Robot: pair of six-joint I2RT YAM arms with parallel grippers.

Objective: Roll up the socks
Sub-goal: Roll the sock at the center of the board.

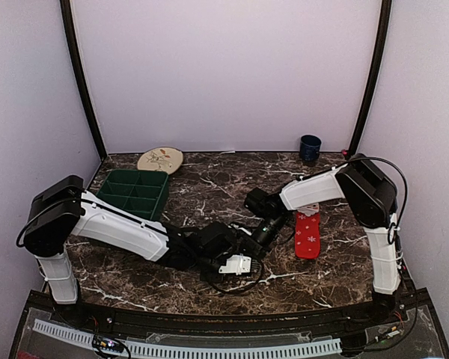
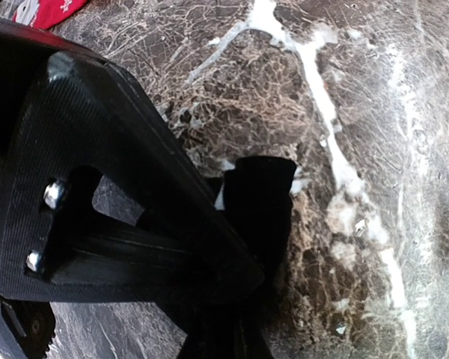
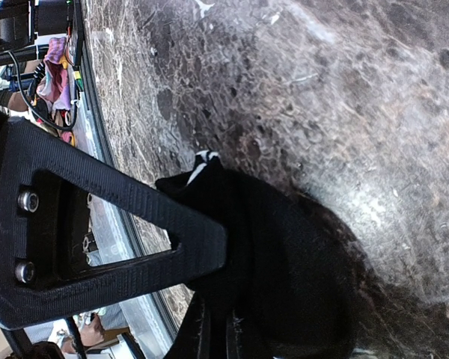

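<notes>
Marble tabletop [image 1: 209, 187] — left gripper [image 2: 243, 303] and right gripper [image 3: 213, 299] both clamped onto black sock [image 3: 284, 247], just left of red sock [image 1: 307, 233].

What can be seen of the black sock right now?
The black sock is soft dark fabric, bunched up rather than flat, with a bit of white stripe showing at one edge. It lies on the marble table, about mid-table. Both hands pinch it: the left hand and the right hand close together. The overhead view barely shows it.
</notes>
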